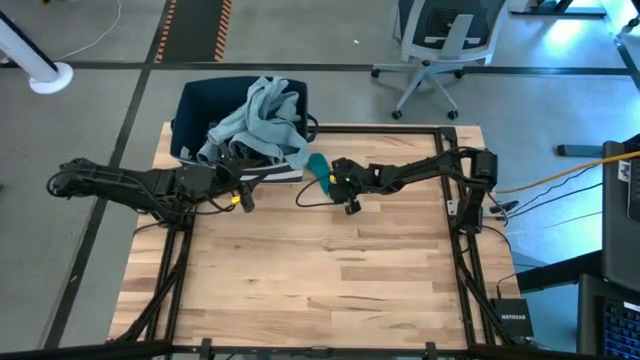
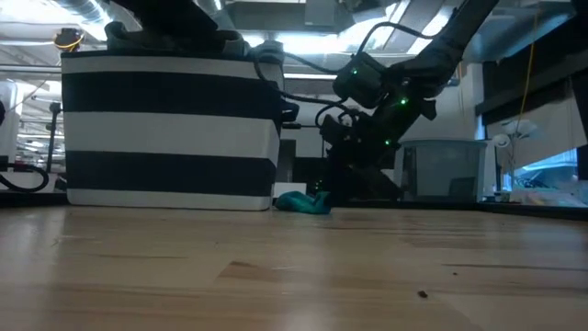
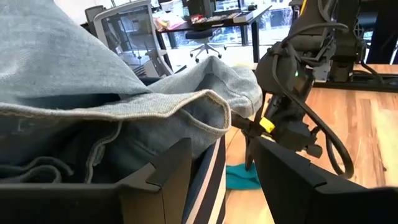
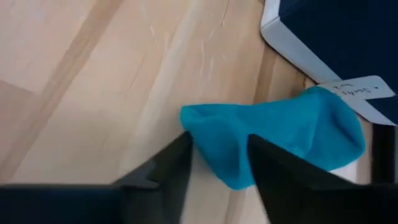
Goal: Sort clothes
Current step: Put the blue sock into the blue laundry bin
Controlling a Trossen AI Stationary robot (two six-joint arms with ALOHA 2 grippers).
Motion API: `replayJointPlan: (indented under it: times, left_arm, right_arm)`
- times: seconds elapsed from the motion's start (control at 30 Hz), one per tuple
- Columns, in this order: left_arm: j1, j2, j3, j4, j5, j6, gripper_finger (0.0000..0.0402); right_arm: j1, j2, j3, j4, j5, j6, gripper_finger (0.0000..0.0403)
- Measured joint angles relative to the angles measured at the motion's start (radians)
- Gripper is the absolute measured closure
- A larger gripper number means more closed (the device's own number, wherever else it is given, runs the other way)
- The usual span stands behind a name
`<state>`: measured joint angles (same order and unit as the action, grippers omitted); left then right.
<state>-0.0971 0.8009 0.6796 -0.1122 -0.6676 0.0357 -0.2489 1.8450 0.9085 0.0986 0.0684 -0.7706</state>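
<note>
The striped bin [image 1: 195, 115], heaped with a light grey-blue garment [image 1: 262, 118], is set at the table's [image 1: 320, 290] far left edge, the near boards left bare. The left gripper [image 1: 240, 190], fingers apart, is held beside the bin; the right gripper [image 4: 217, 163] is lowered with its fingers closing on the teal piece [image 4: 280, 137] by the bin's corner.

A light grey-blue garment [image 1: 262, 118], denim-like with a stitched hem, lies heaped and crumpled over the top of the striped fabric bin [image 1: 200, 110], one fold spilling over its rim on the side toward the worktop. A small teal piece [image 4: 273, 140] lies flat on the wooden worktop [image 1: 320, 270] just beside the bin's base, one end touching the bin, the other between the right claw's [image 4: 217, 165] fingers.
</note>
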Motion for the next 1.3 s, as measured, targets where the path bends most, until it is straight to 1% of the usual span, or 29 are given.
replayJointPlan:
  times: [0.1, 0.2, 0.27, 0.43, 0.5, 0.67, 0.73, 0.83, 1.0, 1.1, 1.23, 1.3]
  left_arm:
    - [0.0, 0.0, 0.0, -0.012, 0.0, -0.002, 0.0233]
    - [0.0, 0.0, 0.0, -0.013, 0.0, -0.006, 0.0233]
    - [0.0, 0.0, 0.0, -0.014, 0.0, -0.011, 0.0233]
    - [0.0, 0.0, 0.0, -0.03, 0.001, -0.031, 0.0233]
    - [0.0, 0.0, 0.0, -0.045, 0.001, -0.035, 0.0233]
    - [0.0, 0.0, 0.0, -0.054, 0.001, -0.04, 0.0233]
    - [0.0, 0.0, 0.0, -0.054, 0.001, -0.04, 0.0233]
    - [0.0, 0.0, 0.0, -0.053, 0.001, -0.04, 0.0233]
    - [0.0, 0.0, 0.0, -0.053, 0.001, -0.04, 0.0233]
    - [0.0, 0.0, 0.0, -0.051, 0.001, -0.04, 0.0233]
    - [0.0, 0.0, 0.0, -0.042, 0.001, -0.03, 0.0233]
    - [0.0, 0.0, 0.0, -0.009, 0.001, -0.013, 0.0233]
  right_arm:
    - [0.0, 0.0, 0.0, -0.005, 0.033, -0.021, 0.0298]
    - [0.0, -0.015, 0.0, -0.016, 0.036, -0.042, 0.0371]
    - [0.0, -0.035, 0.005, -0.048, 0.037, -0.05, 0.0389]
    - [0.001, -0.134, 0.026, -0.168, 0.096, -0.053, 0.0364]
    - [0.001, -0.196, 0.036, -0.217, 0.112, -0.054, 0.0366]
    - [0.001, -0.36, 0.086, -0.284, 0.159, -0.075, 0.0393]
    - [0.001, -0.414, 0.115, -0.284, 0.17, -0.084, 0.0394]
    - [0.001, -0.461, 0.178, -0.285, 0.177, -0.099, 0.0385]
    - [0.001, -0.466, 0.32, -0.281, 0.176, -0.125, 0.0386]
    - [0.001, -0.454, 0.408, -0.273, 0.176, -0.152, 0.0391]
    - [0.0, -0.431, 0.516, -0.255, 0.17, -0.178, 0.0387]
    - [0.0, -0.412, 0.568, -0.232, 0.156, -0.185, 0.0386]
